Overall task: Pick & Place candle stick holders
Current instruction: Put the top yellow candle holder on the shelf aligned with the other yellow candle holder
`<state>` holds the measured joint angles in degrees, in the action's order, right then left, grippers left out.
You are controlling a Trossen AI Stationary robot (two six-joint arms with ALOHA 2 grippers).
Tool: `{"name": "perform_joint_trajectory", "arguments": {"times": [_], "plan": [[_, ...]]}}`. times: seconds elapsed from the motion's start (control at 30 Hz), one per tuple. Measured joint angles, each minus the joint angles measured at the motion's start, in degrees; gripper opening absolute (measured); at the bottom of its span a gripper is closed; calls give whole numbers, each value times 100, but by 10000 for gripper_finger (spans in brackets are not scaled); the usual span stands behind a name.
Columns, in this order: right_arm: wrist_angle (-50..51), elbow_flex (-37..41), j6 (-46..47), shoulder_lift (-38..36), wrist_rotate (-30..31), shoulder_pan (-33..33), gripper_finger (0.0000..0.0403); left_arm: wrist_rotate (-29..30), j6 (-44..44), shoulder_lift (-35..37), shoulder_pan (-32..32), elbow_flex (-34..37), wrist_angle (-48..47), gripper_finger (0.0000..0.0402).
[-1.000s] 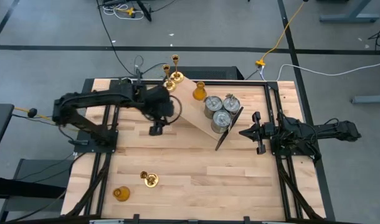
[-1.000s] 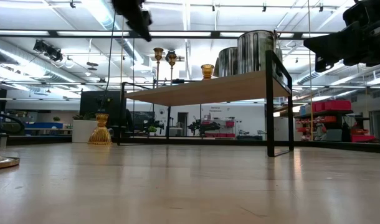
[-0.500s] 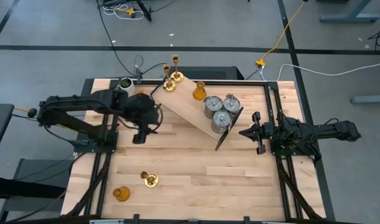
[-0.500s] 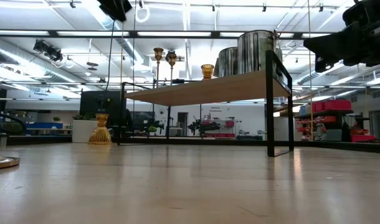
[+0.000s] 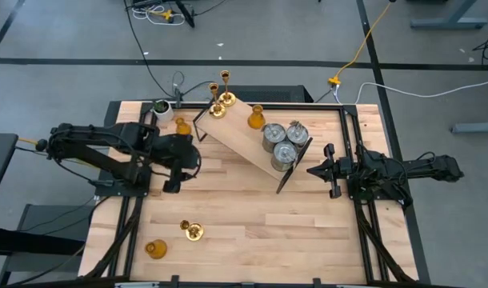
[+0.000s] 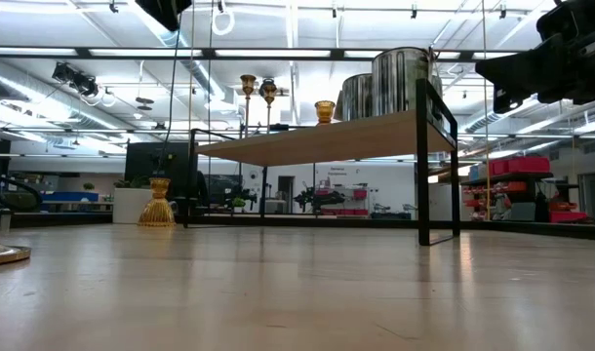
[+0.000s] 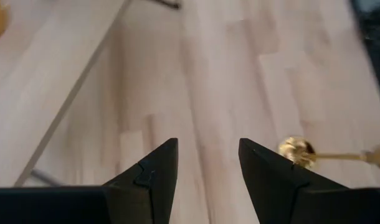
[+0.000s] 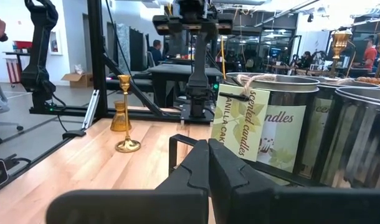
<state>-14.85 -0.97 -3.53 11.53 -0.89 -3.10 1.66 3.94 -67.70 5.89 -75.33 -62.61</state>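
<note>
I am viewing a light wooden table [image 5: 252,216] standing on grey flooring. The left gripper [image 5: 170,185] is hovering left of centre, fingers parted and holding nothing. The right gripper [image 5: 312,170] is waiting at right, clenched shut and empty. On the raised shelf [image 5: 244,136] at upper centre are sitting two brass sticks [image 5: 225,88], one amber glass holder [image 5: 256,118] and three silver cylinders [image 5: 284,144]. Another brass stick [image 5: 191,230] and amber holder [image 5: 154,249] are standing lower left.

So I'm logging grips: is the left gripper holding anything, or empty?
Empty. The left gripper has its fingers apart over bare table, nothing between them; a brass stick stands beyond.
</note>
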Motion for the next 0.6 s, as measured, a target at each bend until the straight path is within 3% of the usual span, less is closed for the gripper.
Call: {"name": "perform_joint_trajectory", "arguments": {"times": [0.23,0.6], "plan": [[0,0,0,0,0,1,3,384,-221,0,-596,0,-488,177],[0,0,-2,0,0,1,3,478,-523,-13,-2316,0,-958,177]]}}
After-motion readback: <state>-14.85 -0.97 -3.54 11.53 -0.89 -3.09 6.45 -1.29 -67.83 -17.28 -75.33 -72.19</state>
